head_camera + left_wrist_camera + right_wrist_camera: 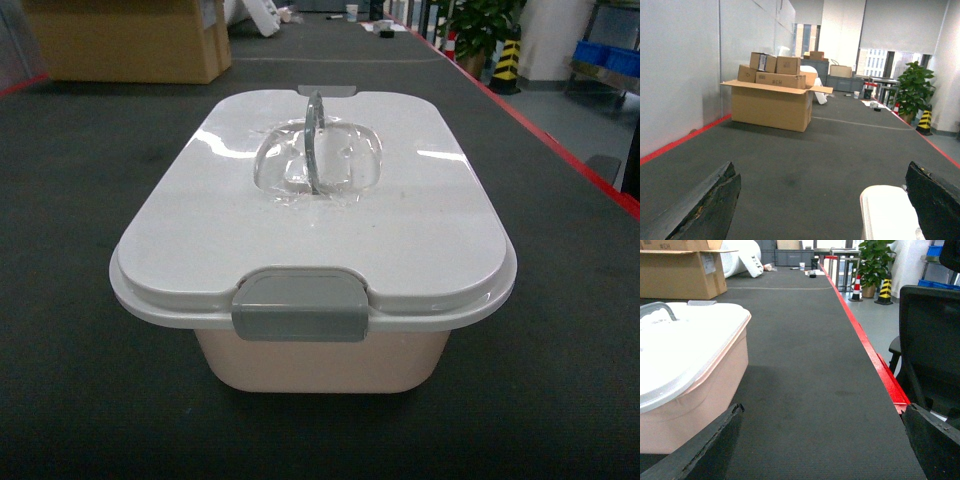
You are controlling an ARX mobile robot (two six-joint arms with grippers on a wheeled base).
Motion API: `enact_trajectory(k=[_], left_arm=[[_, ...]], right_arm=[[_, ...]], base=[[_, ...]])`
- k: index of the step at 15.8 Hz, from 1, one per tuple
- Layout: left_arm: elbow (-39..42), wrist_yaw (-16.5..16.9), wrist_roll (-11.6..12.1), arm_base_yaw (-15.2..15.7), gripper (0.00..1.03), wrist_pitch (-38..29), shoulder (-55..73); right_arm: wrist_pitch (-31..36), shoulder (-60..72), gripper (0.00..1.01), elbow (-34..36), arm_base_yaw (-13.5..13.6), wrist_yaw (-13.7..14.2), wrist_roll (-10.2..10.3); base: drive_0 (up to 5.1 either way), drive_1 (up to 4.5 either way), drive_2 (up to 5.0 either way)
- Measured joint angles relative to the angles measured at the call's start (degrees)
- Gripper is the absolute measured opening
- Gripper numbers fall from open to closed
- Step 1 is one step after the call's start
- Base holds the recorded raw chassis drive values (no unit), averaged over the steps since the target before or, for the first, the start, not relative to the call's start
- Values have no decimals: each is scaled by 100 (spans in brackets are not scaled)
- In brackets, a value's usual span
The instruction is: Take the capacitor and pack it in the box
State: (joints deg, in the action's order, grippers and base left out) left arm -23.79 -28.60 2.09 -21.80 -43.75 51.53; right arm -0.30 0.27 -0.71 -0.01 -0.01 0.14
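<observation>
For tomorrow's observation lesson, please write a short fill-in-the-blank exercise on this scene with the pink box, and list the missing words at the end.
1. The lid on the box is ____ in colour.
2. The handle on the lid stands ____.
3. The latch at the front of the box is ____ in colour.
4. The left tool and the right tool are both ____.

Missing words: white; upright; grey; open

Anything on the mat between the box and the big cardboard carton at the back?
Nothing: in the left wrist view only bare dark mat runs from the box to the carton. Head view agrees.
</observation>
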Motion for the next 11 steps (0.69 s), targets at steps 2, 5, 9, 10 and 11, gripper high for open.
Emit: enact_trajectory(k=[2, 5, 9, 10, 11], left_arm=[[-142, 452, -31, 140, 91, 1113, -120], [254, 1215, -125, 577, 66, 2090, -828], [1047, 1755, -170, 1095, 26, 2055, -1412], [1486, 2109, -190, 1458, 2, 2103, -1991], [1624, 2199, -190, 1550, 2, 2168, -2144]], right_arm=[[-4, 0, 98, 0, 0, 0, 2], [-2, 0, 98, 0, 0, 2, 2], [-2, 0, 98, 0, 0, 2, 2], [-2, 0, 98, 0, 0, 0, 2], [-2, 0, 98, 0, 0, 2, 2]], base=[[0, 0, 0], [0, 0, 0], [0, 0, 0], [0, 0, 0], [0, 0, 0]])
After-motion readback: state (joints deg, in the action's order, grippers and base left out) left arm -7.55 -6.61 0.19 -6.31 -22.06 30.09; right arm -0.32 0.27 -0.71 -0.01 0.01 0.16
